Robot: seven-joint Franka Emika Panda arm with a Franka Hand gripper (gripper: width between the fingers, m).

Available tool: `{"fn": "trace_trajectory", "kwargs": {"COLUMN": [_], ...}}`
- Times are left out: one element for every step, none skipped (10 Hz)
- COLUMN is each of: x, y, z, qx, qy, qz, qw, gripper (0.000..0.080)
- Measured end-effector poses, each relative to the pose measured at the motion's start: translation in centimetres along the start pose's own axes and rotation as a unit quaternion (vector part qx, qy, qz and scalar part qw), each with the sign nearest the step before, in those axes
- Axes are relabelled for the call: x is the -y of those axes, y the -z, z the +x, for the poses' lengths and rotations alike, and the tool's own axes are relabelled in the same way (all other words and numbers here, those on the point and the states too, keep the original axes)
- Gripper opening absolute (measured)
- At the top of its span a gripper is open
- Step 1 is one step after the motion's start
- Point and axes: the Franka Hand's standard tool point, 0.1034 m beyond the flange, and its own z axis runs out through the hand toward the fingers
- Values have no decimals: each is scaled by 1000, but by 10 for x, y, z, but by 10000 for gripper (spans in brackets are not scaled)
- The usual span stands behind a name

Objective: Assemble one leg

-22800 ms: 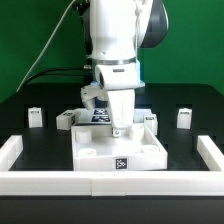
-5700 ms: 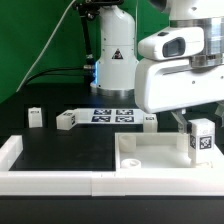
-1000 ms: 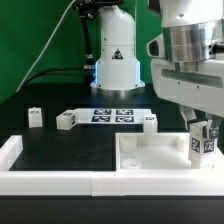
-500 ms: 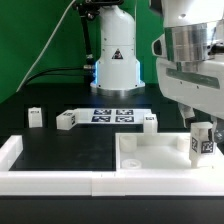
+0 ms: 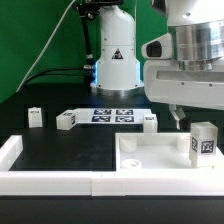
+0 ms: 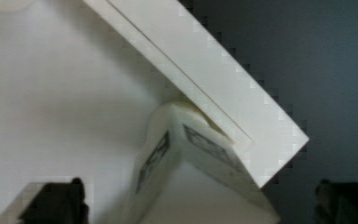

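A leg (image 5: 204, 143), a small white post with a tag on its face, stands upright on the corner of the large white square plate (image 5: 150, 156) at the exterior view's right. My gripper (image 5: 197, 113) hangs just above it, open and not touching it. One dark finger (image 5: 178, 117) shows beside the leg's top. In the wrist view the leg (image 6: 197, 150) is seen from above on the plate (image 6: 69, 90). My gripper (image 6: 197, 204) has its fingertips (image 6: 53, 201) far apart on either side of the leg.
Three more legs lie on the black table: one (image 5: 34, 117) at the left, one (image 5: 66, 120) and one (image 5: 149, 120) at the ends of the marker board (image 5: 112, 115). A white fence (image 5: 60, 183) runs along the front. The robot base (image 5: 115, 60) stands behind.
My gripper has opened, let go of the leg and risen a little. The leg stays upright on the plate's corner.
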Motion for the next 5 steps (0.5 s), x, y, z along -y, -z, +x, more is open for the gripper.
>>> {"fn": "trace_trajectory", "kwargs": {"x": [2,2,2,2,2], "y": [-1,-2,-3,-3,-3], "z": [2,2,2,1,2], "qx": [1,1,1,0,-2], "qy": [65,121,169,232,279], "qz": [-1,-2,-5,-9,-11], "qw": [998,993,986,973,960], "gripper": [649,649,649,649,649]}}
